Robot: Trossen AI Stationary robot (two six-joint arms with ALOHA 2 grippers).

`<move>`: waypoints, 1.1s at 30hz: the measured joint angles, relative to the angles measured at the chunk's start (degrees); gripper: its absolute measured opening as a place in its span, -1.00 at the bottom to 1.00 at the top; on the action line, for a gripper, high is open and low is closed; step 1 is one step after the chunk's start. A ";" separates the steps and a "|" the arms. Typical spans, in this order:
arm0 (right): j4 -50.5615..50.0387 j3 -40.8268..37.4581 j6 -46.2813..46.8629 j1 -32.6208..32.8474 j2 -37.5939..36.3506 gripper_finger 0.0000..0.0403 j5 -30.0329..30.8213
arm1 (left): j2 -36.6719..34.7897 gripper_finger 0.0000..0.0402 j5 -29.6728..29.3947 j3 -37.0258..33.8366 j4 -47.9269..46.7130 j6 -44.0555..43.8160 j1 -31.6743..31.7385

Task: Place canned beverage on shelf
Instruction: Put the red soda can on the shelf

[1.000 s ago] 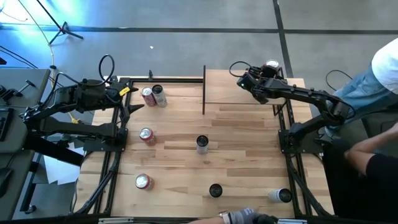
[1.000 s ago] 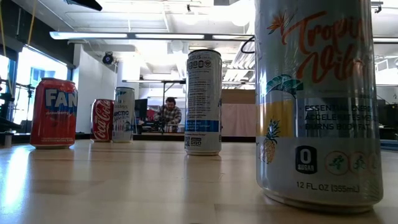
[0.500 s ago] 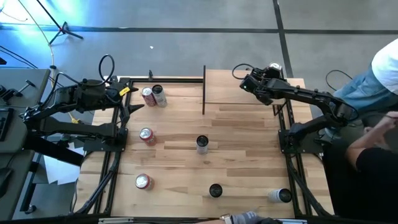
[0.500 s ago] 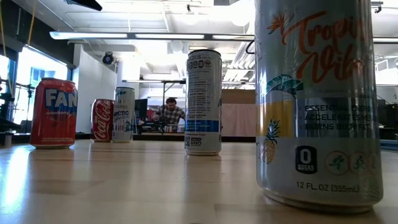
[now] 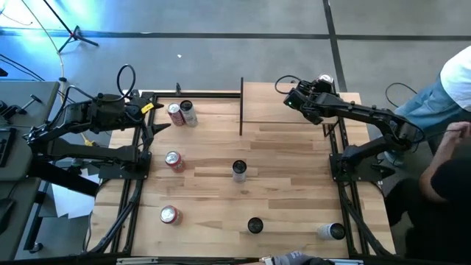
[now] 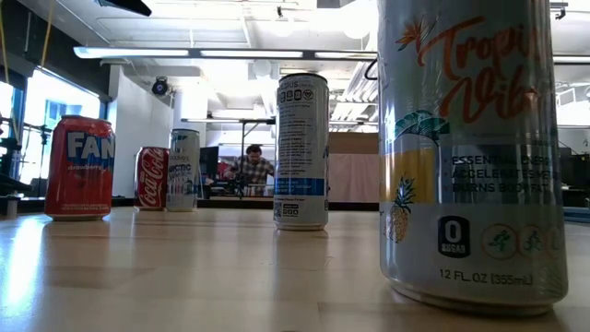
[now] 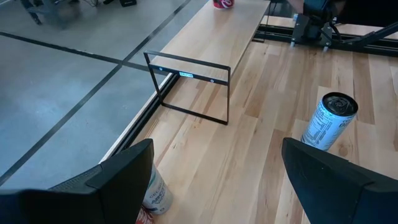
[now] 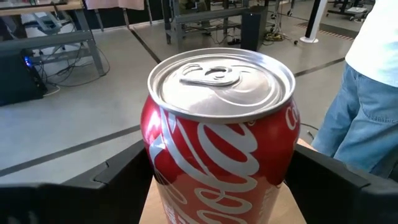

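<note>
A red Coca-Cola can [image 8: 221, 143] stands upright over the far right corner of the shelf [image 5: 272, 103], a light-wood board with a black frame. My right gripper [image 5: 319, 83] is shut on it. In the left wrist view the shelf [image 7: 217, 43] shows with the red can [image 7: 224, 3] at its far end. My left gripper [image 5: 159, 118] waits open at the table's left edge, holding nothing [image 7: 214, 186]. My right gripper pinches the red can's side wall [image 8: 157, 168], below the top rim, between its two fingers, one on each side. The fingers come nearly level from the table's near left. The can is upright; its base is hidden, so whether it rests on the shelf cannot be told.
Loose cans stand on the tabletop: a red and a silver one [image 5: 181, 112] at far left, a red one [image 5: 174, 160], a tall one [image 5: 239, 170], and several near the front edge [image 5: 255, 225]. A person [image 5: 456, 81] is at the right edge, and hands [image 5: 294, 259] at the near edge.
</note>
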 joint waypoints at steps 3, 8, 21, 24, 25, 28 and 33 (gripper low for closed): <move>0.00 -0.02 0.01 0.00 0.00 0.57 0.04 | -0.01 0.67 0.00 0.00 -0.01 0.00 -0.01; 0.00 -0.02 0.00 0.00 0.02 0.57 -0.04 | -0.01 0.67 0.00 -0.01 -0.02 0.00 -0.01; -0.75 -0.15 0.09 0.00 0.13 0.77 -3.98 | 0.01 0.67 0.00 0.01 0.00 0.00 -0.01; -1.35 -0.15 0.09 0.00 0.13 0.91 -4.11 | 0.00 0.67 0.00 0.01 -0.01 0.00 0.00; -1.44 -0.15 0.09 0.00 0.13 0.94 -4.09 | 0.00 0.67 0.00 0.00 0.00 0.00 -0.01; -1.03 -0.13 0.09 0.08 0.13 0.97 -4.11 | 0.01 0.67 0.00 -0.01 -0.02 0.00 -0.01; -0.96 -0.13 0.25 1.39 0.11 0.98 -4.09 | 0.00 0.67 0.00 0.01 0.01 0.00 -0.01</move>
